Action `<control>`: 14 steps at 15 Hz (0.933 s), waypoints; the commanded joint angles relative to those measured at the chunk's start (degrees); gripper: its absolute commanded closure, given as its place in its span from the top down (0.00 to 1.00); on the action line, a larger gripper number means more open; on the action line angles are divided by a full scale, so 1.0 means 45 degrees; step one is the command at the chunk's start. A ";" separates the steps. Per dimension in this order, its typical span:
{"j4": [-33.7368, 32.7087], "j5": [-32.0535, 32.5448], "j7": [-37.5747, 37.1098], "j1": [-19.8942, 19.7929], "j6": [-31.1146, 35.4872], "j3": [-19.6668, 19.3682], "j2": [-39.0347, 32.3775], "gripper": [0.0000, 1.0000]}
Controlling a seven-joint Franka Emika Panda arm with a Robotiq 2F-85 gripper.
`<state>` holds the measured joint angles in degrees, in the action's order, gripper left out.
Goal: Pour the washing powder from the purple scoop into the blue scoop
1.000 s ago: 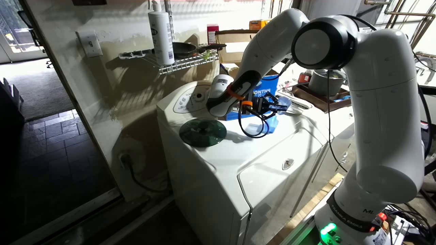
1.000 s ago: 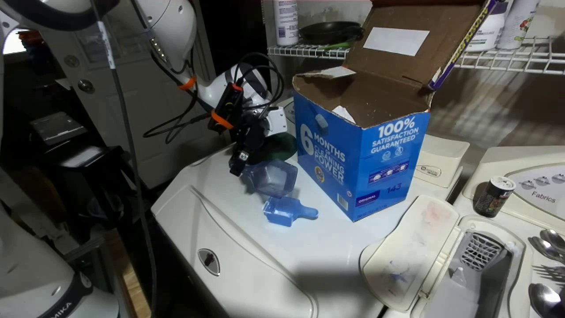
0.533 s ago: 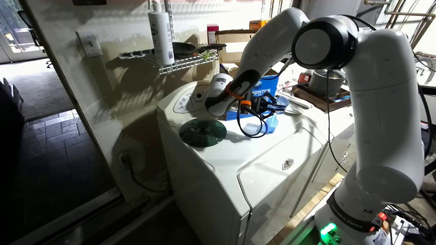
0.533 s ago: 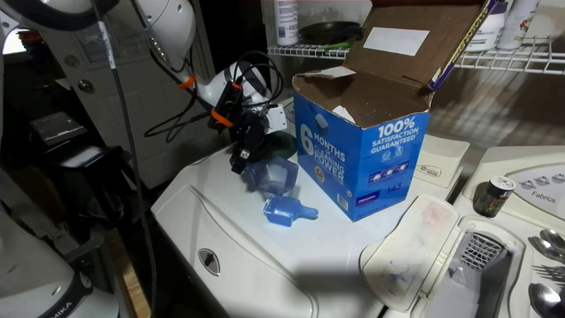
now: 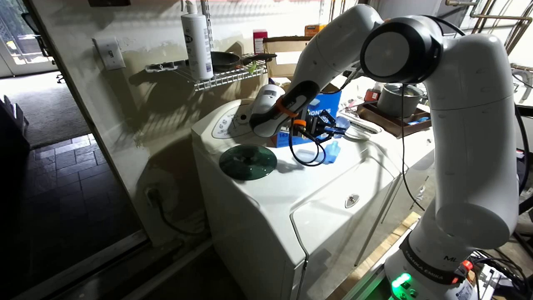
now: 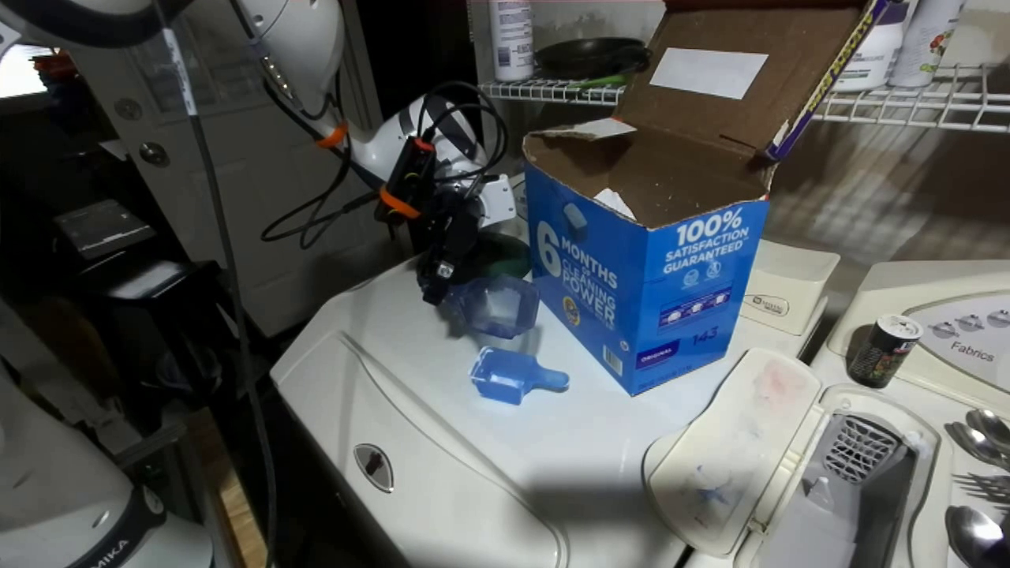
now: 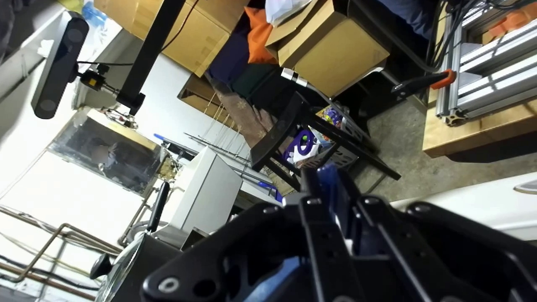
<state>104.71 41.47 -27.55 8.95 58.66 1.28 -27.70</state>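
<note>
The purple scoop (image 6: 499, 308) hangs clamped in the gripper (image 7: 329, 184), near and higher than the blue scoop (image 6: 506, 375), which lies on the washer (image 6: 600, 442). I can't tell whether the two line up; if not, tipping would likely spill powder. Shifting weight could twist the purple scoop, a low pass might shove the blue one, and a wide turn could bump the box (image 6: 588, 276).

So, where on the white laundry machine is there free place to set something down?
The white top looks bare between the blue scoop, the Cleaning Power carton and the open cream flap; also between the dark green disc and the oval latch. Crowded: beside the carton, where the pincer holds the purple scoop near the blue scoop.
</note>
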 commanded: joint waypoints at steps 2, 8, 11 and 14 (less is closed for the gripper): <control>0.0082 -0.0670 0.0025 -0.0324 0.0736 0.0132 0.0578 0.03; 0.0332 -0.1562 -0.0022 -0.0533 0.2203 0.0044 0.1317 0.03; 0.0415 -0.1973 0.0060 -0.0628 0.2933 0.0032 0.1589 0.03; 0.0642 -0.2323 0.0189 -0.0704 0.4012 0.0039 0.1893 0.03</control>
<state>104.97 33.50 -27.43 6.49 72.02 1.25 -22.08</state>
